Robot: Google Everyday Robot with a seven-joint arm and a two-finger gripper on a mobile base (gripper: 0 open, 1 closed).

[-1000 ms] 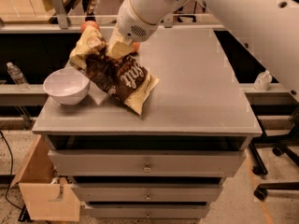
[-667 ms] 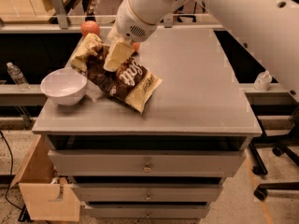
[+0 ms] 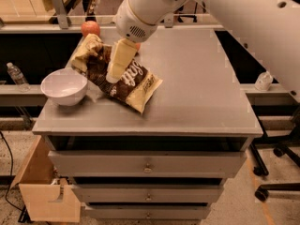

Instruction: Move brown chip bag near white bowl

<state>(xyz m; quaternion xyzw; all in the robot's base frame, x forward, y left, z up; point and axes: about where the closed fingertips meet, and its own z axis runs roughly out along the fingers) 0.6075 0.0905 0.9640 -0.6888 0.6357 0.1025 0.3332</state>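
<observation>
The brown chip bag point(image 3: 123, 78) lies crinkled on the grey table top point(image 3: 197, 78), at the left. Its upper cream end is bunched up and its lower cream end points to the front right. The white bowl point(image 3: 64, 86) stands upright at the table's left edge, right beside the bag's left side. My gripper point(image 3: 116, 64) hangs from the white arm, directly over the middle of the bag, well above its surface.
An orange fruit point(image 3: 90, 28) sits at the table's far left corner, behind the bag. A water bottle point(image 3: 16, 76) stands on a shelf to the left. A white object point(image 3: 264, 81) sits on the ledge to the right. A cardboard box stands open at the lower left.
The bag has settled lower and flatter on the table beside the bowl. The orange fruit behind it has come into full view. The gripper stays over the bag.
</observation>
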